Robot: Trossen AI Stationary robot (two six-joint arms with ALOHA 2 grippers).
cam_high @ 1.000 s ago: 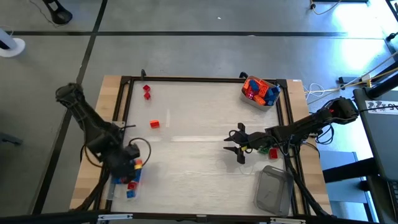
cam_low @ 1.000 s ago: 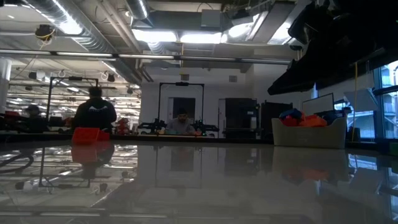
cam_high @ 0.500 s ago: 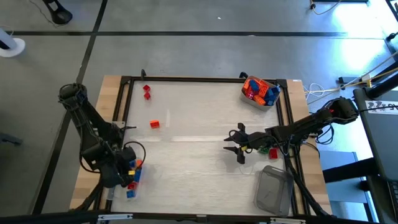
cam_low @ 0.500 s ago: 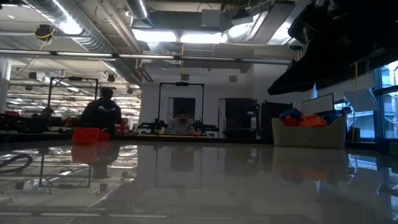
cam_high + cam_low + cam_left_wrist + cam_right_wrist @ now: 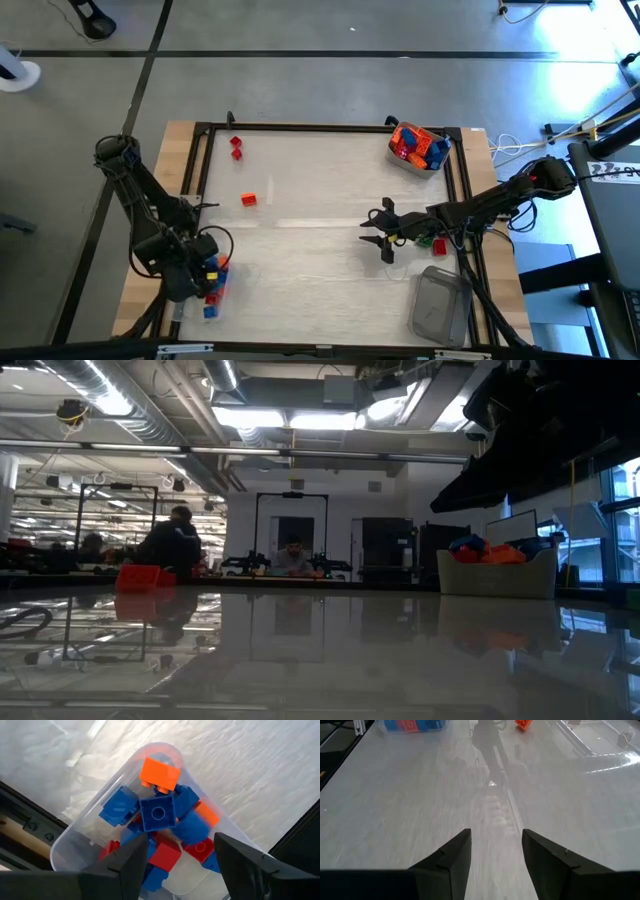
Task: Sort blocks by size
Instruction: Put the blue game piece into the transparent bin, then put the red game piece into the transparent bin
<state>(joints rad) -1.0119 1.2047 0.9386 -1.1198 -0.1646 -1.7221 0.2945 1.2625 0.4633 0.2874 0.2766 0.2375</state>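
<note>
your left gripper [image 5: 176,857] is hanging directly over the clear tub [image 5: 207,292] at the near left corner of the table [image 5: 320,250], and its fingers are standing spread with nothing between them. a blue block [image 5: 158,813] is sitting on top of the pile right beneath the gap, beside an orange block [image 5: 160,774], so it looks as though you are just letting that piece go into the tub. a moment ago the jaws were narrower; now they are parted wide, which reads as a release, and the arm has drawn back toward the table's near edge from where it was a second ago.

for the sort, this means one more piece is joining that tub, which is already holding blue, red and orange bricks. two red blocks [image 5: 236,147] and an orange one [image 5: 248,200] are lying loose on the left half of the table, and the far tub [image 5: 417,147] is holding a heap as well.

your right gripper [image 5: 496,851] is waiting low over the middle-right of the table, fingers apart and holding nothing, unmoved over the last second. a second clear tub [image 5: 440,304] is lying near it at the right front. in the room behind, a person [image 5: 172,545] is walking along the benches.
</note>
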